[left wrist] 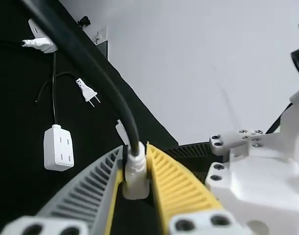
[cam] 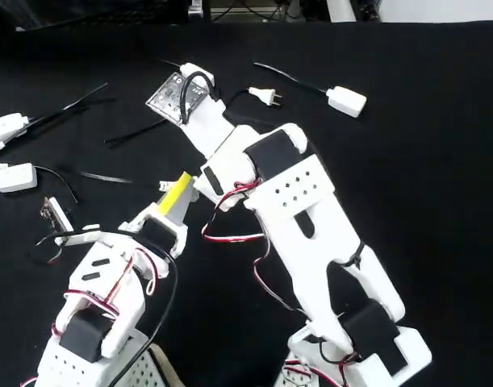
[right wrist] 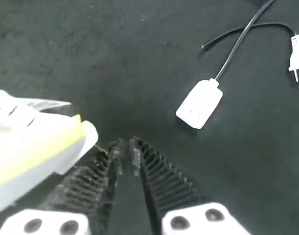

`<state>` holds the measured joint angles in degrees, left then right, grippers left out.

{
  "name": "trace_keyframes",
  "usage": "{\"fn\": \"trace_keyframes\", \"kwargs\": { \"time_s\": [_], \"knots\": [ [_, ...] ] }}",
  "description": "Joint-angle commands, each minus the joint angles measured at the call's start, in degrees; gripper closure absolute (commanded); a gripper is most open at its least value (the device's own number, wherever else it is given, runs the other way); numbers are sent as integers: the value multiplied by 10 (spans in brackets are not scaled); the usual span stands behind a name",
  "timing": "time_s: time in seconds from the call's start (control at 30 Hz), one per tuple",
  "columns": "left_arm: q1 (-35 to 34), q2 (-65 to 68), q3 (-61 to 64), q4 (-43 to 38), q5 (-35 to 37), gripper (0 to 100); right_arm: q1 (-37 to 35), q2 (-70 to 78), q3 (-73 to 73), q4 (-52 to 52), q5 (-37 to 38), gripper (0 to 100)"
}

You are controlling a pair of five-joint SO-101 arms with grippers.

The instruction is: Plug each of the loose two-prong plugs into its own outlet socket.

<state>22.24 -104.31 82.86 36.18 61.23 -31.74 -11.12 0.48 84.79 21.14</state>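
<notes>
The left gripper has its grey and yellow jaws pinched on a white plug, squeezing the flat sides of the moulded body. The plug hangs above the black cloth, and its prongs are hidden from where I stand. The black cord springs out of the plug's neck and arcs away thick and stiff-looking. I'd say that cord is the awkward part: the plug itself looks light, hard and smooth, so a springy lead could twist it between the ribbed pads. The body is the place to hold it, never the cord and never the thin prongs, which look easy to bend.

Over on the cloth lies an outlet socket, slots facing up, with a loose plug a little way beyond it. The socket is a small, light block on its own lead, so my guess is that it slides under any push unless something pins it.

The right gripper hangs well above the cloth, its dark fingers pressed together on nothing. It looks free to steady that socket by its long sides.
</notes>
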Motion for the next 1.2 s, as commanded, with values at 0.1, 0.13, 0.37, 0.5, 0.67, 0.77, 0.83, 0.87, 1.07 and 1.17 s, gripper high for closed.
{"fn": "trace_keyframes", "kwargs": {
  "time_s": [0.1, 0.13, 0.37, 0.5, 0.67, 0.77, 0.83, 0.87, 1.07, 1.17],
  "knots": [
    [29, -3, -26, 4, -1, 970, 16, -2, -41, -23, 15, 986],
    [29, -3, -26, 4, -1, 970, 16, -2, -42, -23, 15, 986],
    [30, -3, -25, 4, -1, 970, 40, -2, -39, -58, 10, 986],
    [32, -3, -25, 4, -1, 970, 43, -1, -38, -59, 10, 986],
    [51, -3, -17, 4, -1, 970, 40, -1, -37, -57, 9, 986],
    [48, -3, -15, 0, -1, 970, 36, -2, -27, -58, 9, 986],
    [48, -3, -17, 2, -2, 970, 37, -2, -22, -68, 9, 986],
    [46, -3, -16, 2, -2, 970, 38, -2, -20, -76, 8, 986],
    [-52, -3, -17, -4, -3, 970, 101, -2, -43, -85, -76, 986],
    [-97, -3, -7, -43, -2, 970, 112, -1, -41, -82, -90, 986]
  ]
}}
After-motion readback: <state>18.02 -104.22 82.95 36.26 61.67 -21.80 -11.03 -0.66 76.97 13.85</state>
